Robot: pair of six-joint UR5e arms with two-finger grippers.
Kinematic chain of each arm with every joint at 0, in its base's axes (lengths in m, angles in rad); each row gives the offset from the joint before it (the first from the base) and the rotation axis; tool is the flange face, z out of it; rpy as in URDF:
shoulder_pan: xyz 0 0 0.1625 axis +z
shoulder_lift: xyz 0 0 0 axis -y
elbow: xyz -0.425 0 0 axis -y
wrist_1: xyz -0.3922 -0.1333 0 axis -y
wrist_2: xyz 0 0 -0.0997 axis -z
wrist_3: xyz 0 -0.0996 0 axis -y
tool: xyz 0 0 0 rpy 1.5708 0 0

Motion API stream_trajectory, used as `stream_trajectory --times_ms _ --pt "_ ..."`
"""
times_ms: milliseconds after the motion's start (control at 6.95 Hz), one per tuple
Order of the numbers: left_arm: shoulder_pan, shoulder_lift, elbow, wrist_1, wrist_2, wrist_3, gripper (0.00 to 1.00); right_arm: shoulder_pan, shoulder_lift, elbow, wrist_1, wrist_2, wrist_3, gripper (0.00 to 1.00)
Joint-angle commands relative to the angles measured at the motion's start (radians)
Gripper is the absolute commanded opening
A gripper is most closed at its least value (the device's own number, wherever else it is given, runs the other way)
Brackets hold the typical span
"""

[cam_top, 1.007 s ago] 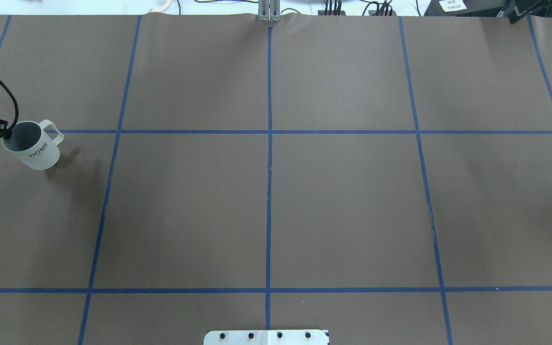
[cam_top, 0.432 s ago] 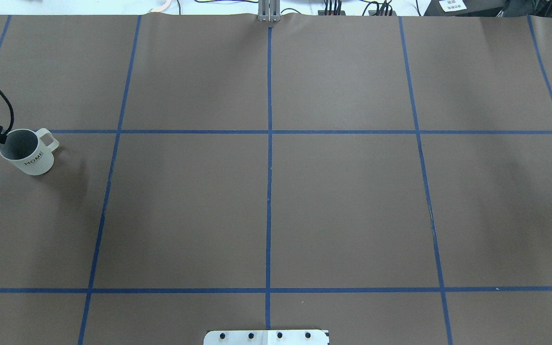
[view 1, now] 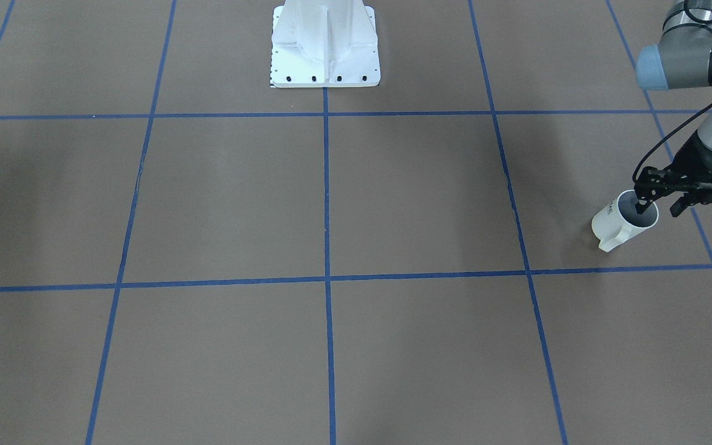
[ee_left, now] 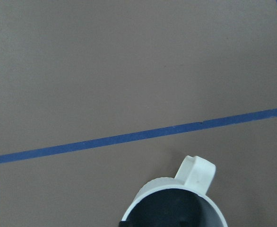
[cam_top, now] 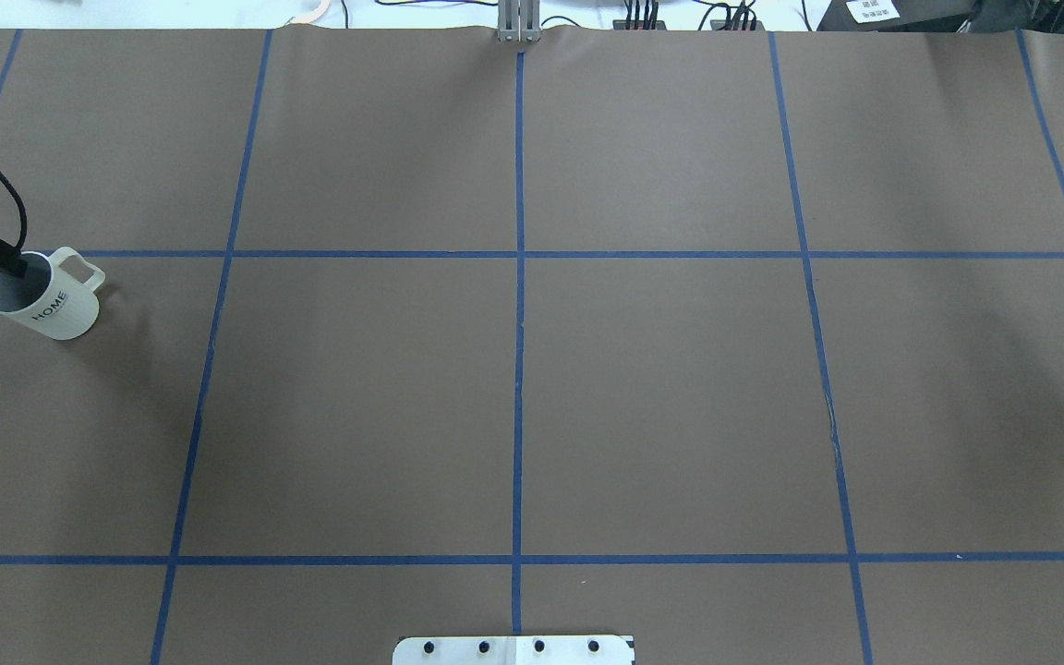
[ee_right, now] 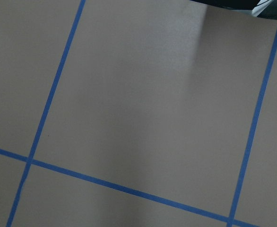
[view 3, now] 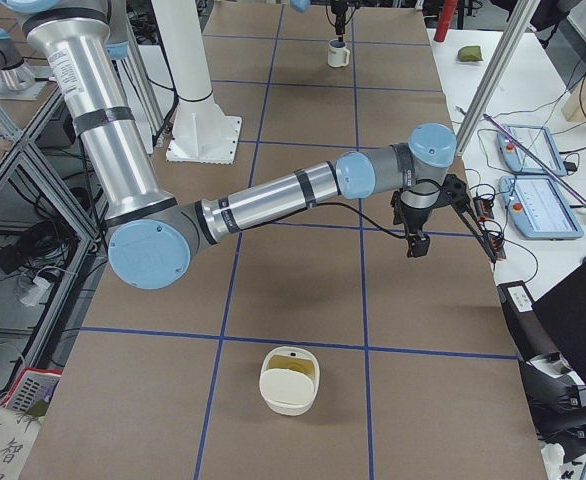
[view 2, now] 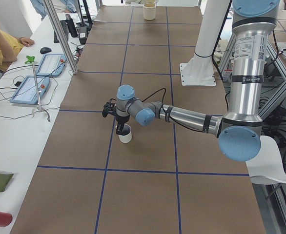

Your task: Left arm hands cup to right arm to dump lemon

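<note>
The white "HOME" cup (cam_top: 54, 309) is at the table's far left, handle pointing away from me, its grey inside showing nothing. It also shows in the front view (view 1: 614, 227), the left side view (view 2: 125, 136) and the left wrist view (ee_left: 195, 176). My left gripper (cam_top: 7, 265) is opening at the cup's rim, one finger inside; it also shows in the front view (view 1: 644, 204). The cup is at or just above the table. My right gripper (view 3: 413, 246) hangs over the table's right end with nothing near it; it is open.
A cream bowl (view 3: 291, 378) with something yellowish inside sits near the right end of the table. The robot's white base plate (view 1: 325, 68) is at the table's middle edge. Control pads (view 2: 35, 83) and a metal post (view 2: 60, 34) stand on the operators' side.
My left gripper has carried the cup slightly left, its shadow now close beside it. The right arm's tip at the top right corner has shifted.
</note>
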State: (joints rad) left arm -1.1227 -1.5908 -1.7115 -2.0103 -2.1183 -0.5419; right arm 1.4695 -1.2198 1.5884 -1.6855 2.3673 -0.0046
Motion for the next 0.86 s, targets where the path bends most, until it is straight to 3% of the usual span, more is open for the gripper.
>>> stream_trajectory --times_ms 0,432,575,719 --pt "-0.118 -0.008 -0.008 0.121 -0.040 0.191 1.00 0.011 -0.007 -0.005 -0.014 0.001 -0.001 1.00" --pt "-0.361 -0.002 -0.002 0.364 -0.058 0.651 1.00 0.014 -0.043 -0.017 -0.022 -0.022 -0.035 1.00" --pt "-0.443 -0.011 0.000 0.498 -0.118 0.807 1.00 0.017 -0.043 -0.059 -0.022 -0.028 -0.073 1.00" --pt "-0.481 0.008 -0.003 0.542 -0.180 0.827 1.00 0.015 -0.055 -0.106 -0.014 -0.037 -0.093 1.00"
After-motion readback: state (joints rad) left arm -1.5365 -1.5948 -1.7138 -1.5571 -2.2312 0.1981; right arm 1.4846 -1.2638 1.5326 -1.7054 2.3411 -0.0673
